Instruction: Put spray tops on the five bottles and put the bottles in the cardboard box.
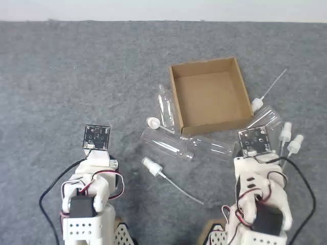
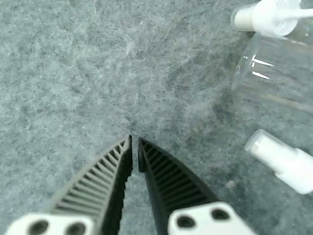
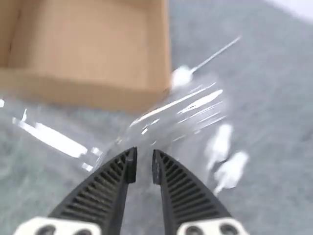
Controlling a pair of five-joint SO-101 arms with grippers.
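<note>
Bottles: clear plastic, all on their sides on the grey mat, crowding the cardboard box. One lies along its left wall, two along its near wall, one just right of its near-right corner. I count four and cannot make out a fifth. They look tipped out loose rather than staged, with necks pointing various ways.

Spray tops: loose, none seated as far as I can tell. One lies near the middle with its dip tube trailing toward the right arm, one small one left of the box's near-left corner, one by the box's right wall with its tube pointing away, and two side by side at the far right.

Box: open-topped, nothing in it. Task reads as not yet started.

Left gripper: low over bare mat left of the bottles, jaws pressed almost together, pinching nothing.

Right gripper: above the right-hand bottle, jaws drawn close with a narrow slit, also empty. It is likely placed to take one of the far-right spray tops first.
</note>
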